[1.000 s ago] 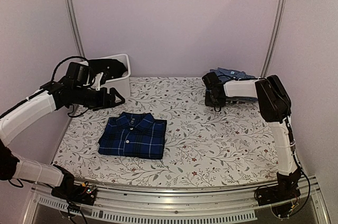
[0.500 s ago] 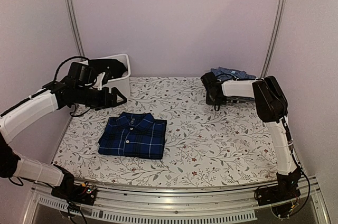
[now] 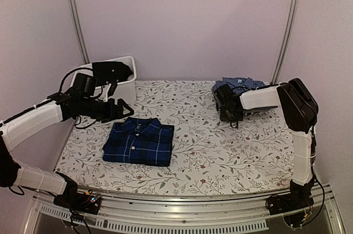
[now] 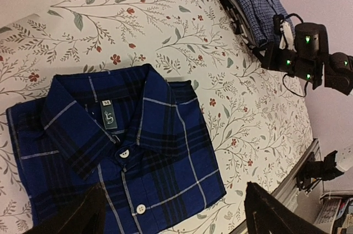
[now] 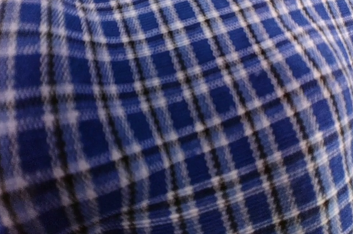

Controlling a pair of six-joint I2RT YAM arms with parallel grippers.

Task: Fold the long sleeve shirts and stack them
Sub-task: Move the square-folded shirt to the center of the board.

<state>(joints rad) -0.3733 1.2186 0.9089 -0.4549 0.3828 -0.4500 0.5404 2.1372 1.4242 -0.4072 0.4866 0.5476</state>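
Plaid shirt [image 3: 139, 142]: folded into a flat rectangle, left of centre on the table [image 3: 220, 151], collar toward the far side.
Plaid shirt, material: navy and royal-blue woven cloth with thin white lines; white buttons and a neck tag marked "M" show in the left wrist view.
Checked shirt [image 3: 238, 84]: lighter blue fine check, lying at the far right of the table, well apart from the plaid shirt.
Left gripper [image 3: 124, 108]: fingers spread wide, nothing between them; it hangs just beyond the plaid shirt's far left corner, clear of the cloth.
Right gripper [image 3: 227, 110]: at the checked shirt's near edge. Its own camera shows only blurred check cloth, but it is closed, most likely pinching the cloth.
Edges and room: a broad stretch of table cover separates the two shirts; the plaid shirt's near edge stops short of the front rail.
Table: cover printed with grey leaves and small red flowers.
White bin [image 3: 128, 88]: far left corner, behind the left arm.
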